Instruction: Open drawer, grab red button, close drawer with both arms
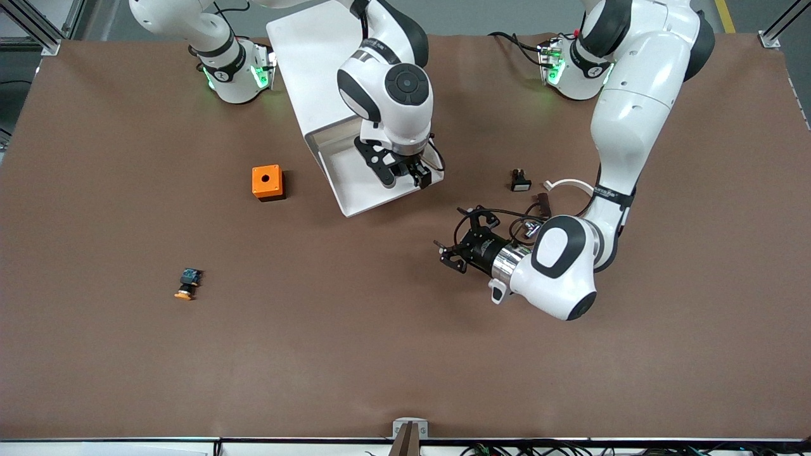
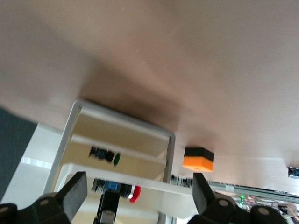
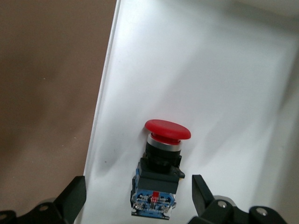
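Right wrist view shows the red-capped push button with black body and blue rear [image 3: 160,169] lying in the white tray of the pulled-out top drawer [image 3: 210,70]; the right gripper [image 3: 135,198] hangs over it, fingers spread. The left gripper [image 1: 451,253], spread and empty, is above bare table in front of the white box cabinet [image 1: 310,57]; an orange cube with a hole [image 1: 267,182] sits beside the drawer.

The right gripper [image 1: 405,172] points down, fingers apart. The left gripper [image 1: 448,256] is tilted, pointing to 9 o'clock, fingers apart.
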`<act>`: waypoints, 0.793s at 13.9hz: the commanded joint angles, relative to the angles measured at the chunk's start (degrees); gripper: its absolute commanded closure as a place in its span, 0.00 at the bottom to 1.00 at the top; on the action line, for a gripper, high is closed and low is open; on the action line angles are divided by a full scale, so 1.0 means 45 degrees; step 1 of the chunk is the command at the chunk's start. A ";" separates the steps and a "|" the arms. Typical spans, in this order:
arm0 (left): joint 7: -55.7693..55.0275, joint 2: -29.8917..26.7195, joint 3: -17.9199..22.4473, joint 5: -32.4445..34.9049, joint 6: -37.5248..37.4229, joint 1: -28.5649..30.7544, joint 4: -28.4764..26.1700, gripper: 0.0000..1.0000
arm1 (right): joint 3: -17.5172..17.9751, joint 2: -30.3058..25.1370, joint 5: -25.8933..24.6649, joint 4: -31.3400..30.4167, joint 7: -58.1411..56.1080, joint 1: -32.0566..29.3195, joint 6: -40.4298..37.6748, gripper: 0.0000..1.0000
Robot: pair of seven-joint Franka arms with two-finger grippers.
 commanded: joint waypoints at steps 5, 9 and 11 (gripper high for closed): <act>0.1612 -0.1415 0.0151 0.3075 0.2120 -0.0465 -0.0176 0.01 | -0.0131 0.0097 0.0177 -0.0060 0.0157 0.0227 -0.0115 0.00; 0.1632 -0.1807 0.0033 0.5474 0.3293 -0.0950 -0.0234 0.01 | -0.0131 0.0097 0.0177 -0.0060 0.0157 0.0227 -0.0154 0.03; 0.1592 -0.1905 0.0053 0.6435 0.3645 -0.1187 -0.0254 0.01 | -0.0131 0.0097 0.0158 -0.0041 0.0118 0.0207 -0.0445 0.03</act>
